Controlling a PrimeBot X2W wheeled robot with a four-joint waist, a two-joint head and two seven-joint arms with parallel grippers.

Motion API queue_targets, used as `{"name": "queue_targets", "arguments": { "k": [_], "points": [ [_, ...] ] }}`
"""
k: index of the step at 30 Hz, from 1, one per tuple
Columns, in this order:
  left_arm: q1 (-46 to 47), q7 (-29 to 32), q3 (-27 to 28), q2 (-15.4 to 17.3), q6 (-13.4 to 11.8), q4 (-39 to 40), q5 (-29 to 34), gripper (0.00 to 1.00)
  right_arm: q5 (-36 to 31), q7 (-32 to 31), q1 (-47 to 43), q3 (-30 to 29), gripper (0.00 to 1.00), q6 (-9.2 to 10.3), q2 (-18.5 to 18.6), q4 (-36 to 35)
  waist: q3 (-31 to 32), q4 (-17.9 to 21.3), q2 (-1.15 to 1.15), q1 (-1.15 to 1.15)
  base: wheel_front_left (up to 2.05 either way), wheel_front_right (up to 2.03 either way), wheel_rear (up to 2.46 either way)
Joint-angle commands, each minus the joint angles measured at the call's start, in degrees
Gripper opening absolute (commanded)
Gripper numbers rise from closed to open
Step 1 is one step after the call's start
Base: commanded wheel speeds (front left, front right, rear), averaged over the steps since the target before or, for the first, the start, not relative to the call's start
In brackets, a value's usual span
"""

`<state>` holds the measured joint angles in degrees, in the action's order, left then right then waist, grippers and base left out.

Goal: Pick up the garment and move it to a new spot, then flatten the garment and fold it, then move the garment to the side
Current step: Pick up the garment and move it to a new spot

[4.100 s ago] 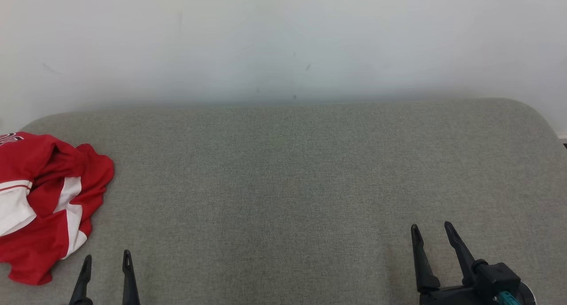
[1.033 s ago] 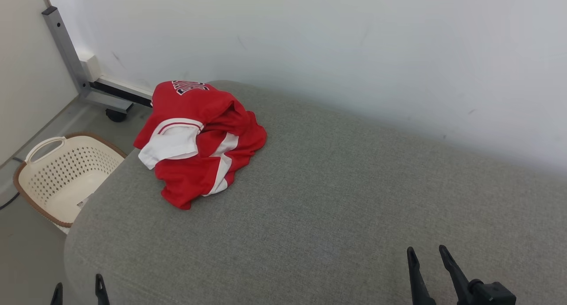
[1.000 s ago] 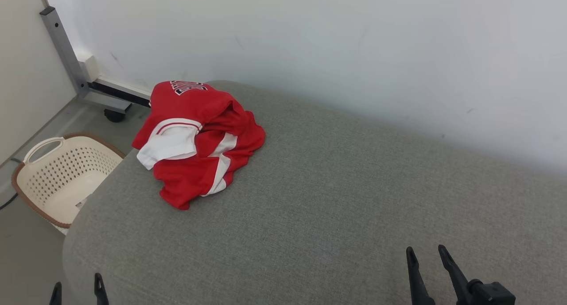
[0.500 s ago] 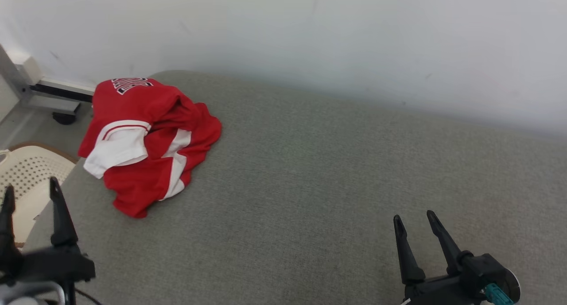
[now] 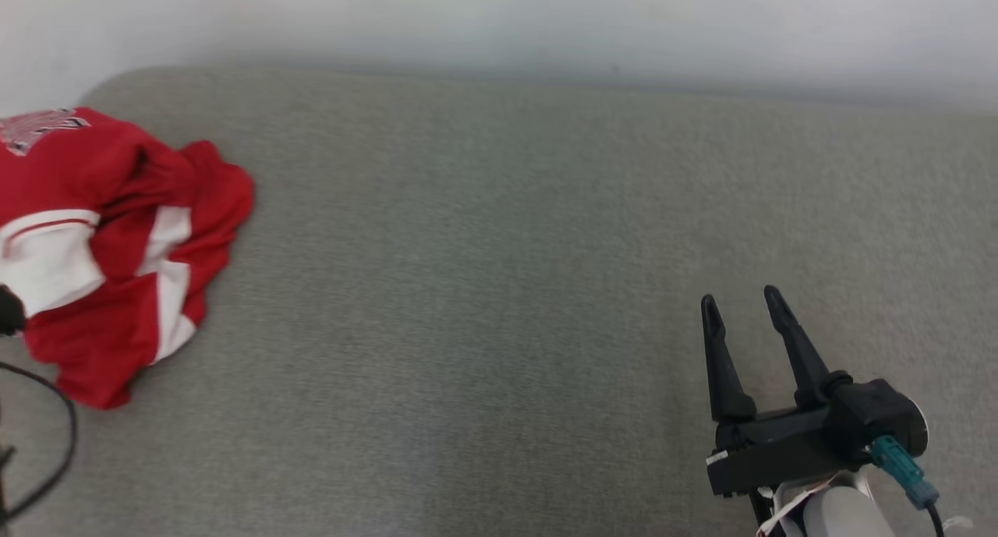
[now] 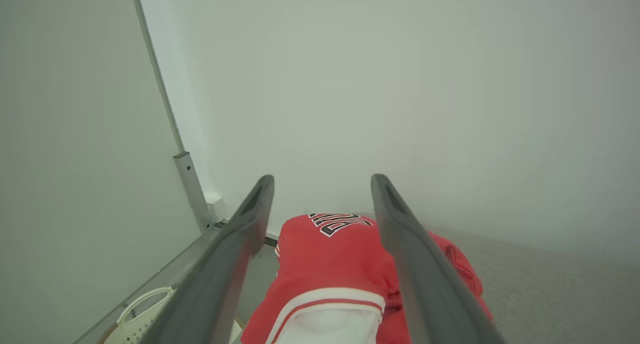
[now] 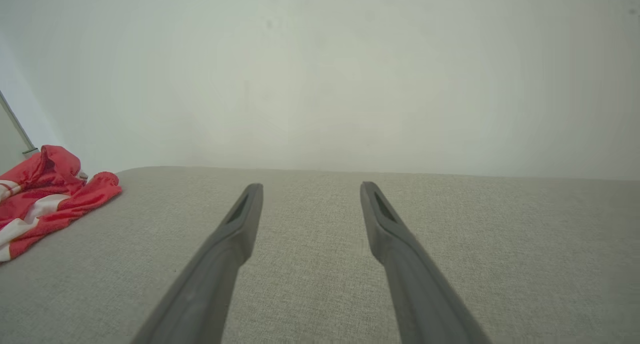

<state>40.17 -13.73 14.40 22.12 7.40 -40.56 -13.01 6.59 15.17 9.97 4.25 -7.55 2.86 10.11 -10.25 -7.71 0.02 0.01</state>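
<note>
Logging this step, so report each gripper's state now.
Left gripper: open, holding nothing; the red garment lies ahead of it.
Right gripper: open, holding nothing.

Grey fabric surface, white wall at far side.
Cream basket and metal post off its left end.

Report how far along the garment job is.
Done: nothing; the garment lies crumpled at the left end of the grey cushion. In hand: the left gripper, open, aims at it, gripping nothing; the right gripper hangs open over bare cushion. Left: pick up, move, flatten, fold, set aside.
</note>
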Motion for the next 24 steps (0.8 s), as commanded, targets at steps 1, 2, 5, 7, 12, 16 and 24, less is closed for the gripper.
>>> {"name": "queue_targets", "arguments": {
  "k": [1,2,5,7,12,16,24],
  "points": [
    [1.48,0.34,-0.48,0.67,0.03,-0.91,-0.81,1.0,0.42,0.15,0.69,-0.16,1.0,0.12,0.02,-0.21,-6.06,5.94,-0.02,-0.01,0.0,0.0,0.0],
    [3.13,0.82,-1.29,1.77,0.05,-2.52,-1.63,1.0,0.6,0.15,0.98,-0.24,1.0,0.12,0.02,-0.45,-6.88,6.62,-0.02,-0.01,0.0,0.0,0.0],
    [6.78,2.84,-3.87,4.4,0.06,-6.48,-3.7,1.0,1.23,0.15,1.9,-0.21,1.0,0.12,0.0,-0.91,-8.85,8.25,-0.02,-0.01,0.0,0.0,0.0],
    [8.49,5.21,-4.99,5.48,0.05,-9.04,-4.85,1.0,1.58,0.16,2.07,-0.25,1.0,0.12,0.0,-1.13,-9.72,8.98,-0.02,-0.01,0.0,0.0,0.0],
    [11.95,9.57,-9.05,8.24,0.01,-13.38,-6.46,1.0,2.17,0.16,2.86,-0.19,1.0,0.12,0.0,-1.29,-11.06,10.22,-0.02,-0.01,0.0,0.0,0.0],
    [14.1,14.05,-11.89,10.59,0.0,-17.79,-7.6,1.0,2.27,0.15,3.18,-0.11,1.0,0.12,0.01,-1.46,-11.63,11.45,-0.02,-0.01,0.0,0.0,0.0],
    [16.81,23.06,-14.99,13.7,-0.01,-24.51,-8.74,1.0,1.59,0.15,3.93,-0.98,1.0,0.12,0.01,-2.45,-13.92,12.9,-0.02,-0.01,0.0,0.0,0.0]
  ]
}}
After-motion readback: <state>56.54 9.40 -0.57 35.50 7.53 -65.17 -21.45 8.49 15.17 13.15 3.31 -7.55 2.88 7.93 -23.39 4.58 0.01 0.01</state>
